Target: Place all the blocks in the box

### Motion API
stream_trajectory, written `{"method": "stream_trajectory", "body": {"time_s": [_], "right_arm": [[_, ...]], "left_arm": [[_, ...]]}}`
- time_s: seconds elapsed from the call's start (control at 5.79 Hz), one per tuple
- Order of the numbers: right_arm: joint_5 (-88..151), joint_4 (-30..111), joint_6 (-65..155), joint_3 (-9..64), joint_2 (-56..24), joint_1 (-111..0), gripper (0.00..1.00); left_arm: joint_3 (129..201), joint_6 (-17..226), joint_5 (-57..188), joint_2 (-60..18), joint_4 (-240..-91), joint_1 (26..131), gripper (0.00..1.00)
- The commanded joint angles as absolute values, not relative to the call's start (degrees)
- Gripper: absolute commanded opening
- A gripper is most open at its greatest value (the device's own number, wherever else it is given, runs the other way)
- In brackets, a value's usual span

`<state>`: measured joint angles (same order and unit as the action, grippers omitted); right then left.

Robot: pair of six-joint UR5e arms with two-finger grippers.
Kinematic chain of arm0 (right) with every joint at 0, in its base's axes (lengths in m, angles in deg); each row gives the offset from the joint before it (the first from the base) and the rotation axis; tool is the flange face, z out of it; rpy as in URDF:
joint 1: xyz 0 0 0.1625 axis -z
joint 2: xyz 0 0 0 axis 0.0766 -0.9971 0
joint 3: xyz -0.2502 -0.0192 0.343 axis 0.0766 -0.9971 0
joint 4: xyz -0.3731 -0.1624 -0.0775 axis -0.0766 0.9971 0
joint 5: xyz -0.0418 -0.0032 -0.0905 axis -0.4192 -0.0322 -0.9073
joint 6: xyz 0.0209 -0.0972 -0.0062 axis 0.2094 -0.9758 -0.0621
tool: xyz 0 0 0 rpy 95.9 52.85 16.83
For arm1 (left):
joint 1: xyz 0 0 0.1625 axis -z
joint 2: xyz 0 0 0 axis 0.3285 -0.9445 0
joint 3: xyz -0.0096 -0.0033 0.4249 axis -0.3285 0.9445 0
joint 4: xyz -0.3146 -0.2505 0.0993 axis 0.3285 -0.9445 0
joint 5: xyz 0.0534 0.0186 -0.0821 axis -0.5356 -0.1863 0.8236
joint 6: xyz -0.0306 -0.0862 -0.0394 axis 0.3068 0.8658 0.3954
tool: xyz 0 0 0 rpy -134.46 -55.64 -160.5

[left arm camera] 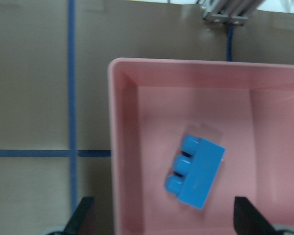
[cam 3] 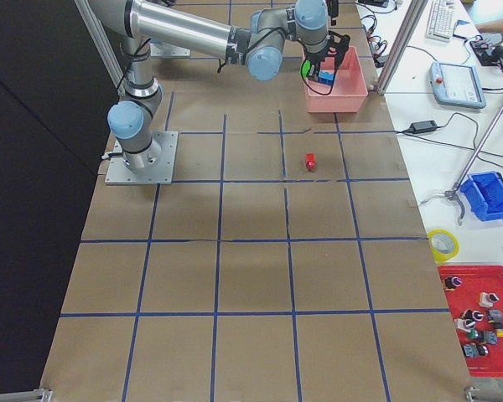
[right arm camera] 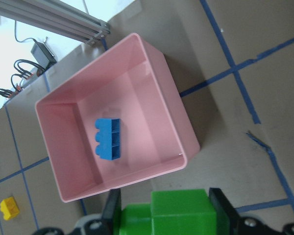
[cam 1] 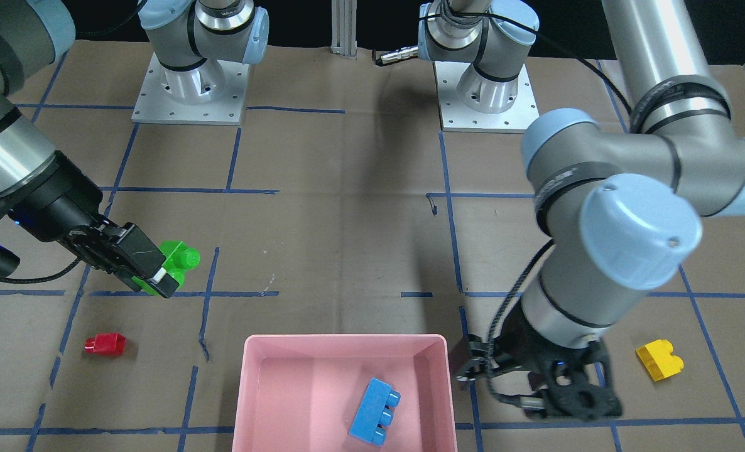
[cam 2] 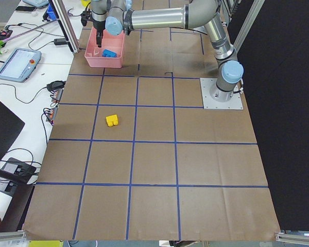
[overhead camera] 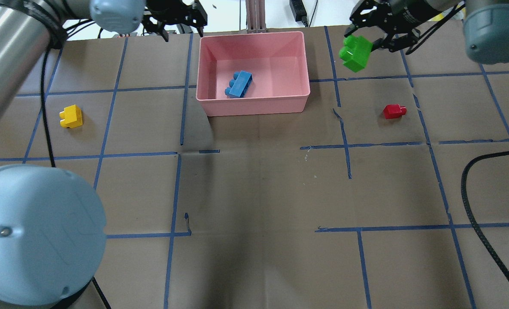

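The pink box (overhead camera: 254, 105) stands at the table's far edge with the blue three-stud block (overhead camera: 239, 83) lying inside. My right gripper (overhead camera: 362, 43) is shut on the green block (overhead camera: 355, 52) and holds it above the table, right of the box; it also fills the bottom of the right wrist view (right arm camera: 179, 213). My left gripper (overhead camera: 179, 25) is open and empty by the box's far left corner; its fingertips (left arm camera: 83, 215) are well above the box's rim (left arm camera: 115, 147). The yellow block (overhead camera: 71, 116) lies left of the box, the red block (overhead camera: 394, 111) right of it.
Two arm bases (cam 1: 190, 88) (cam 1: 489, 94) are bolted to the table on the robot's side. A black cable (overhead camera: 469, 184) loops over the right part of the table. An aluminium post (overhead camera: 254, 15) stands behind the box.
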<state>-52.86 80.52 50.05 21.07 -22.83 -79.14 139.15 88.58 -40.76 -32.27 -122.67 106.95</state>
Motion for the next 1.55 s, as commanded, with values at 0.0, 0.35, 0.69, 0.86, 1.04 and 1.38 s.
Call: {"method": "stream_trajectory", "body": {"time_s": [0.0,0.35,0.69,0.86,1.04,1.38], "right_arm": [[-52.67,88.49,59.18,11.4,-13.4,-87.23,0.12],[-53.2,88.46,59.75,-5.45,0.57,-90.25,0.12],[-56.36,88.46,58.7,-5.01,4.67,-91.84,0.15],[-57.32,88.46,58.78,-4.74,5.81,-92.19,0.24],[-59.77,88.46,58.61,-4.48,6.43,-92.81,0.67],[-62.69,88.46,53.81,-4.21,6.53,-92.99,0.99]], "left_arm": [[145.55,77.5,-40.7,-28.19,-124.81,93.61,0.99],[149.27,60.81,-40.7,-29.65,-124.63,77.25,0.99],[152.34,61.35,-41.58,-28.97,-124.2,74.99,0.99],[153.32,62.48,-41.67,-29.05,-123.67,74.99,0.99],[153.41,65.19,-41.67,-29.49,-123.14,75.07,0.98],[153.07,71.53,-41.5,-32.9,-120.0,77.08,0.98]]}}
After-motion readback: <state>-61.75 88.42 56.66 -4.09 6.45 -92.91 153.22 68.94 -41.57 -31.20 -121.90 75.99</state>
